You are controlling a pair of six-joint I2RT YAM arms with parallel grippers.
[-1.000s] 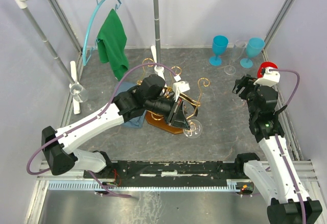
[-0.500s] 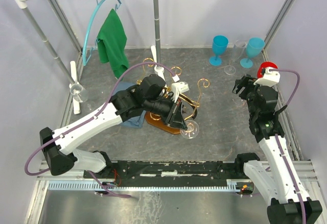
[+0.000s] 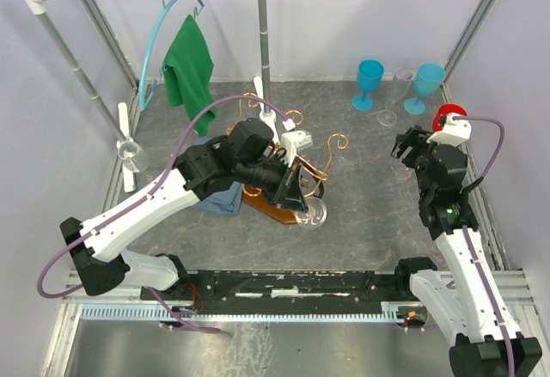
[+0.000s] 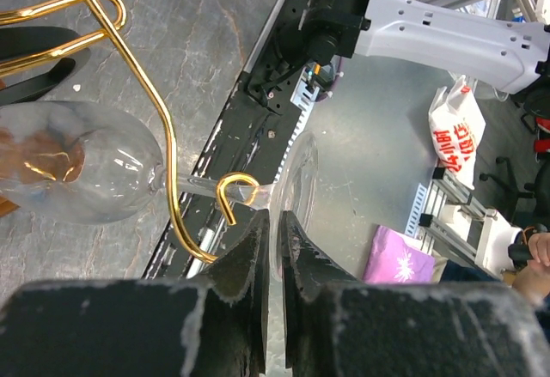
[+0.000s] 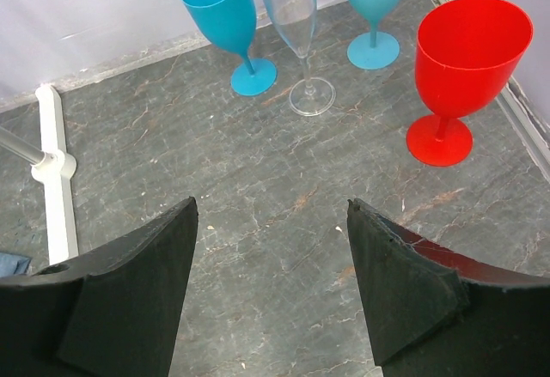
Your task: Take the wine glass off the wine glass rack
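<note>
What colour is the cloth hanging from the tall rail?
The cloth is green, seen best in the top external view.

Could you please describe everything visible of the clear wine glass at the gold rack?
The wine glass is clear, seemingly glass: round bowl, thin stem, flat foot. It lies sideways in the wrist view, stem crossing the wine glass rack's curled gold wire end. The left pincer clamps its foot.

- Clear wine glass: tipped on its side, its stem lying in the curled hook at a wire's end.
- Gold wire wine glass rack: stands upright on a brown wooden base.
</note>
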